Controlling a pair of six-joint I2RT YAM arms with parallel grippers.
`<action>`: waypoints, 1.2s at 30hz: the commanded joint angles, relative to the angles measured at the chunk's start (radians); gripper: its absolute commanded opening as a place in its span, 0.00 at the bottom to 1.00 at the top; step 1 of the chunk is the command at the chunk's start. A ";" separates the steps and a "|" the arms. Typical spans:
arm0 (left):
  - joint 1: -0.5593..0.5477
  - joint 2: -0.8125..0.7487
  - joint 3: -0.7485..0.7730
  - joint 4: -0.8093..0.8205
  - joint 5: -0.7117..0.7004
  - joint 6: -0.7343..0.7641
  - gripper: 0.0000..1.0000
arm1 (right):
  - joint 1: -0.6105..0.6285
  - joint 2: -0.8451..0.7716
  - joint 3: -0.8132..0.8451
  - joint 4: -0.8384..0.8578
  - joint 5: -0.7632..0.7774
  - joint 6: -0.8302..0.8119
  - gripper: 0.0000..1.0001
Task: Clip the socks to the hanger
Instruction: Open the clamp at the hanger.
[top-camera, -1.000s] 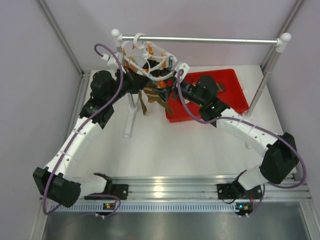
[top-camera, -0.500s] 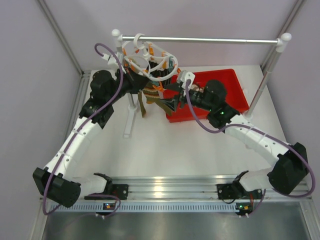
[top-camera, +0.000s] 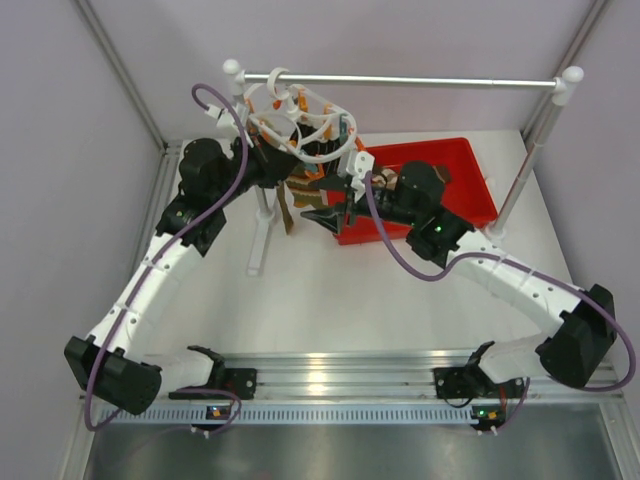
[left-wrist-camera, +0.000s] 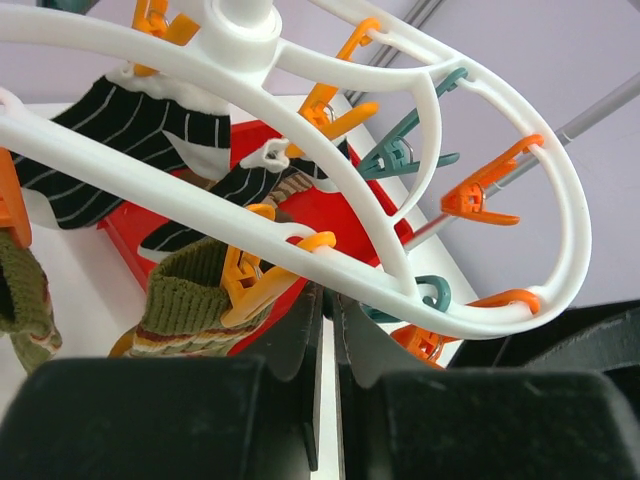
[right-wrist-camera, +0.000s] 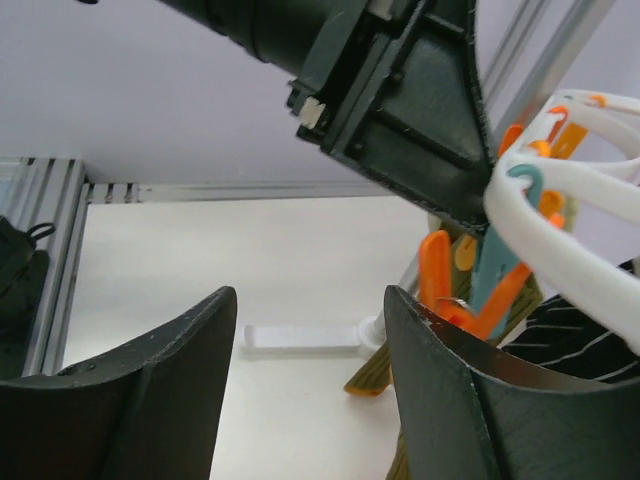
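Observation:
The white hanger (top-camera: 300, 125) hangs by its hook from the silver rail, with orange and teal clips below it. Several socks (top-camera: 300, 190) hang clipped under it. In the left wrist view, an olive striped sock (left-wrist-camera: 190, 300) sits in an orange clip and a black striped sock (left-wrist-camera: 120, 130) hangs further back. My left gripper (top-camera: 275, 165) is at the hanger's left side. Its jaws (left-wrist-camera: 330, 300) are almost closed, with their tips at the white ring (left-wrist-camera: 450, 320). My right gripper (top-camera: 335, 205) is open and empty, beside the hanging socks. It also shows in the right wrist view (right-wrist-camera: 310, 380).
A red bin (top-camera: 470, 180) lies behind my right arm. The silver rail (top-camera: 400, 80) spans two white-capped posts, and the left post's foot (top-camera: 258, 250) lies on the table. In the right wrist view, the ring (right-wrist-camera: 560, 210) and an orange clip (right-wrist-camera: 435, 270) are just right of my fingers.
My right gripper has moved away from the hanger's right side to a spot further from the rail and further left. The hanger shifted slightly. The left arm has stayed put.

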 joint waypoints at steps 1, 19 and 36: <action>-0.003 -0.026 0.051 0.001 0.033 0.042 0.00 | 0.009 0.025 0.078 0.063 0.067 0.017 0.61; -0.003 -0.053 0.056 -0.028 0.098 0.064 0.00 | -0.005 0.059 0.092 0.131 0.230 -0.017 0.60; -0.003 -0.068 0.013 0.027 0.168 -0.037 0.10 | -0.010 0.090 0.105 0.159 0.248 -0.069 0.00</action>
